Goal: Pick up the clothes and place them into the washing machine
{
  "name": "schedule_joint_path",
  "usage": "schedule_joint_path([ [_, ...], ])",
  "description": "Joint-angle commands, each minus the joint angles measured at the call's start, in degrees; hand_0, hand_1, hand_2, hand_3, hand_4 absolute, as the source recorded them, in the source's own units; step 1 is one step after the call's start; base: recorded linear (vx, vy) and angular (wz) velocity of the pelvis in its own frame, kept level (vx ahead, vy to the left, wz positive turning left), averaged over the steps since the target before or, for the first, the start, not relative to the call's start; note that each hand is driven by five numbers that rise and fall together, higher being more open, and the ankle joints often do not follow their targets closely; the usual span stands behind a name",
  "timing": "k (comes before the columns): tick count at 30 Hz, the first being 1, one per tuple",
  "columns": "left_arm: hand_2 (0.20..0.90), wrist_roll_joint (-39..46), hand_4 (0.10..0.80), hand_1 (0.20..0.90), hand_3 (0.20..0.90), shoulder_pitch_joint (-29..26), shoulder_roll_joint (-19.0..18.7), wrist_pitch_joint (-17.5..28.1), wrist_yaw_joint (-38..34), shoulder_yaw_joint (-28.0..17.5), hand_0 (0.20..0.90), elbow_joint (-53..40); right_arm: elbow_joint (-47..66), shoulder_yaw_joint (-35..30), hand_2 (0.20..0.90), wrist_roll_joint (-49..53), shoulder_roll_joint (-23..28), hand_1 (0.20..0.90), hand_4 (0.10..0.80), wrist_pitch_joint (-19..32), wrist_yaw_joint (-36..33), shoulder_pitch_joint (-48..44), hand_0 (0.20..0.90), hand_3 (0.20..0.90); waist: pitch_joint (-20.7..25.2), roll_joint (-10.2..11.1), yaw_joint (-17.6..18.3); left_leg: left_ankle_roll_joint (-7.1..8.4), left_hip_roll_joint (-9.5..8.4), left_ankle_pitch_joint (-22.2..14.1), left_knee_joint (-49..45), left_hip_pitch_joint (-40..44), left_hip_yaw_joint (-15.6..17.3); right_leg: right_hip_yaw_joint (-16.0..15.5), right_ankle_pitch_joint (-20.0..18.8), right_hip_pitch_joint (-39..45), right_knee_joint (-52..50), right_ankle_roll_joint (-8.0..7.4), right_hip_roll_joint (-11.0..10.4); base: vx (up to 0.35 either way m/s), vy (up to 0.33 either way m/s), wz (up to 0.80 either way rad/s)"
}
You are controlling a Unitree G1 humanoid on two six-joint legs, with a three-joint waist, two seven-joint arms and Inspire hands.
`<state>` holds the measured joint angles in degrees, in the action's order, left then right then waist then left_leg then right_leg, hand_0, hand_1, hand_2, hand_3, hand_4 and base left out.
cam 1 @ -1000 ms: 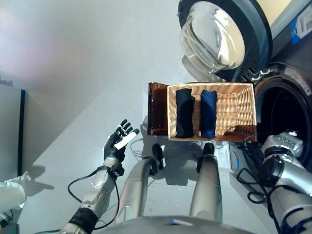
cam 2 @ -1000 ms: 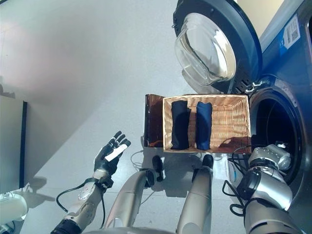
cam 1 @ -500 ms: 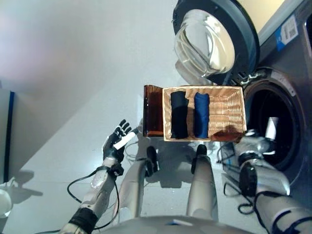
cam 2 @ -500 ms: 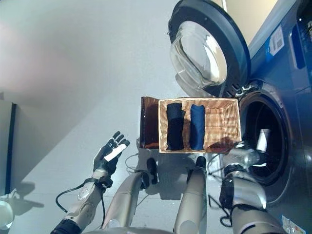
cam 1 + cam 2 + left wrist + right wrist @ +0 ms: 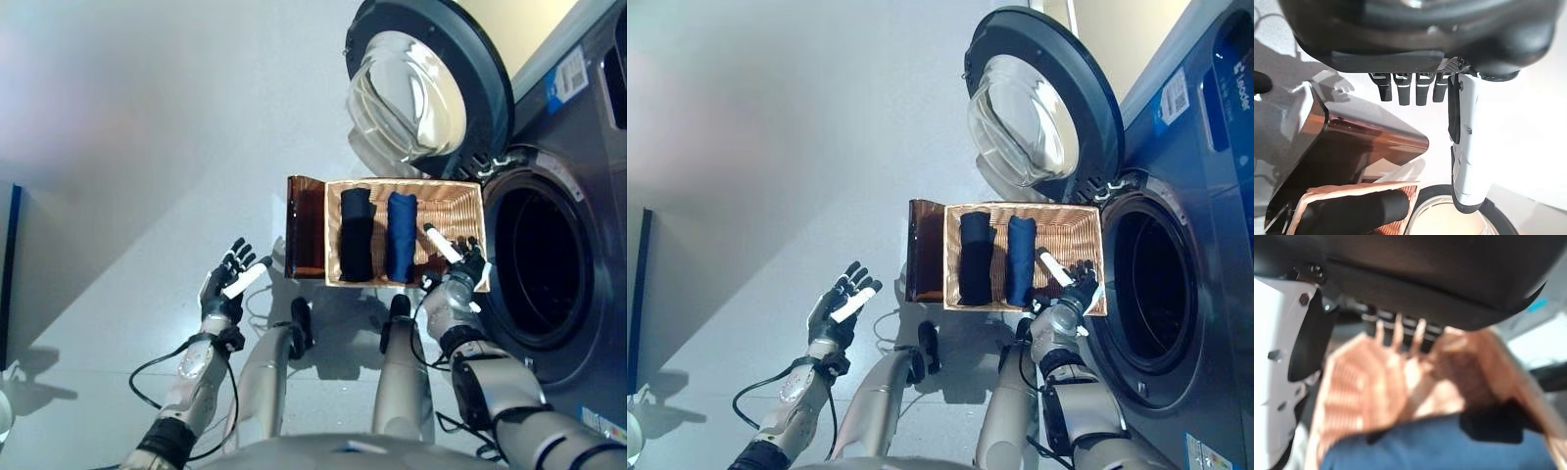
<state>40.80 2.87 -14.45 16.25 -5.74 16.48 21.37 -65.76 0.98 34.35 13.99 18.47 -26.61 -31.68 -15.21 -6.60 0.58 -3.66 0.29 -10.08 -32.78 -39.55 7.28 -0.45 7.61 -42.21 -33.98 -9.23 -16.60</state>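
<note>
Reach stage: right hand (image 5: pixel 453 284) open, empty, at the rectangular woven wicker basket (image 5: pixel 462 196).
Rolled dark blue garment (image 5: pixel 401 236) and black roll (image 5: pixel 356 235) lie just beyond its fingers; next, close on blue. Left hand (image 5: pixel 225 287) open, idle.

A rectangular woven wicker basket (image 5: pixel 460 201) sits ahead of me, with a brown translucent plastic panel (image 5: pixel 305 225) against its left side. In it, side by side, lie a rolled black garment (image 5: pixel 356 235) on the left and a rolled blue garment (image 5: pixel 400 237) on the right. The grey front-loading washing machine (image 5: pixel 578 166) stands to the basket's right, its round glass door (image 5: pixel 421 88) (swung open) behind the basket.
</note>
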Motion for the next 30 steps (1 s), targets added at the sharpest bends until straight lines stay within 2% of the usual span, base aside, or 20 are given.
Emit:
schedule_joint_path([
  [1, 0.9, -2.1, 0.8, 0.9, 0.9, -0.7, -1.7, 5.6, -0.7, -3.8, 0.9, -3.4, 3.6, 2.7, 0.9, -6.6, 2.1, 0.9, 0.8, 1.2, -2.2, -2.2, 0.9, 0.9, 0.9, 1.4, -1.0, 4.83, 1.95, -0.7, 0.1, 1.4, -4.2, -2.1, -5.5, 2.9, 3.5, 3.02, 0.7, 0.0, 0.0, 0.0],
  [4, 0.9, -2.5, 0.8, 0.9, 0.9, -0.6, -1.9, 5.6, -0.7, -3.8, 0.9, -4.1, 2.0, 5.1, 0.9, -11.7, 2.9, 0.9, 0.8, -1.2, -3.0, -4.4, 0.9, 0.9, 0.9, 1.4, -1.8, 4.71, 1.81, -0.6, 0.0, 0.9, -4.4, -2.4, -5.6, 2.8, 3.5, 2.94, 0.5, 0.0, 0.0, 0.0],
  [9, 0.9, -2.7, 0.8, 0.9, 0.9, 0.1, -3.8, 4.8, -0.1, -2.7, 0.9, -6.0, -10.1, 10.7, 0.9, -26.2, 5.1, 0.9, 0.8, -10.2, -6.8, -12.1, 0.9, 0.9, 0.5, 0.6, -4.5, 4.45, 1.2, -0.4, -1.0, 0.1, -5.1, -3.2, -5.3, 2.8, 2.4, 2.78, -0.1, -0.012, -0.001, 0.16],
  [18, 0.9, -3.3, 0.8, 0.9, 0.9, -0.4, -4.9, 4.0, 0.3, -1.9, 0.9, -6.1, -17.2, 13.0, 0.9, -32.2, 3.8, 0.9, 0.8, -15.1, -5.9, -17.3, 0.9, 0.9, -0.3, 0.2, -6.7, 4.18, 0.2, 0.0, -1.3, -0.5, -5.9, -4.2, -5.2, 3.3, 2.0, 2.6, -0.8, 0.003, 0.002, 0.13],
  [24, 0.9, -3.8, 0.8, 0.9, 0.9, -0.8, -5.3, 2.9, 1.1, -1.3, 0.9, -7.0, -22.2, 14.9, 0.9, -38.2, 2.7, 0.9, 0.8, -20.4, -3.5, -17.7, 0.9, 0.9, 0.0, -0.1, -8.5, 3.82, -0.53, 0.0, -1.7, -1.3, -6.8, -4.9, -5.0, 3.3, 1.5, 2.47, -1.3, 0.032, -0.017, 0.12],
  [25, 0.9, -3.9, 0.8, 0.9, 0.9, -0.7, -5.6, 2.6, 1.6, -1.0, 0.9, -7.5, -23.2, 15.3, 0.9, -40.1, 2.7, 0.9, 0.8, -21.7, -2.8, -17.3, 0.9, 0.9, 0.1, -0.4, -9.1, 4.07, -0.47, -2.4, -2.9, -1.0, -7.3, -4.7, -2.8, 3.7, 0.1, 1.86, -1.3, 0.111, -0.036, 0.2],
  [26, 0.9, -4.0, 0.8, 0.9, 0.9, -0.3, -5.9, 2.2, 2.5, -0.9, 0.9, -8.3, -24.6, 15.0, 0.9, -41.6, 3.4, 0.9, 0.8, -23.2, -1.8, -16.9, 0.9, 0.9, 0.3, -0.8, -9.6, 3.94, -0.82, -2.5, -3.3, -1.5, -7.6, -5.0, -2.8, 3.7, -0.1, 1.79, -1.6, 0.014, -0.021, 0.2],
  [27, 0.9, -4.0, 0.8, 0.9, 0.9, -0.4, -5.9, 2.2, 2.5, -0.9, 0.9, -8.4, -24.5, 14.9, 0.9, -41.6, 3.4, 0.9, 0.8, -23.2, -1.8, -16.9, 0.9, 0.9, 0.1, -0.8, -9.5, 3.62, -0.97, -0.2, -2.3, -2.1, -7.3, -5.4, -4.8, 3.3, 1.1, 2.34, -1.8, 0.016, -0.016, 0.18],
  [28, 0.9, -3.9, 0.8, 0.9, 0.9, -0.1, -6.1, 2.0, 3.1, -1.0, 0.9, -8.6, -25.0, 14.9, 0.9, -42.4, 4.0, 0.9, 0.8, -23.8, -1.4, -16.5, 0.9, 0.9, 0.4, -1.0, -9.9, 3.85, -1.0, -2.4, -3.3, -1.6, -7.8, -5.1, -2.7, 3.7, -0.2, 1.74, -1.7, -0.084, 0.014, 0.23],
  [29, 0.9, -3.9, 0.8, 0.9, 0.9, -0.1, -6.2, 1.9, 3.4, -1.0, 0.9, -9.0, -25.0, 14.7, 0.9, -43.1, 4.4, 0.9, 0.8, -24.2, -0.9, -16.0, 0.9, 0.9, 0.4, -1.0, -9.9, 3.45, -1.25, -0.2, -2.3, -2.3, -7.5, -5.6, -4.7, 3.3, 0.9, 2.28, -2.0, 0.111, -0.015, 0.31],
  [30, 0.9, -4.0, 0.8, 0.9, 0.9, 0.0, -6.4, 1.6, 3.6, -1.1, 0.9, -9.2, -25.1, 14.5, 0.9, -43.8, 4.8, 0.9, 0.8, -24.5, -0.7, -15.4, 0.9, 0.9, 0.5, -1.2, -10.2, 3.64, -1.2, -2.7, -3.8, -2.2, -8.0, -5.2, -2.5, 3.3, -0.7, 1.71, -1.9, 0.007, 0.007, 0.28],
])
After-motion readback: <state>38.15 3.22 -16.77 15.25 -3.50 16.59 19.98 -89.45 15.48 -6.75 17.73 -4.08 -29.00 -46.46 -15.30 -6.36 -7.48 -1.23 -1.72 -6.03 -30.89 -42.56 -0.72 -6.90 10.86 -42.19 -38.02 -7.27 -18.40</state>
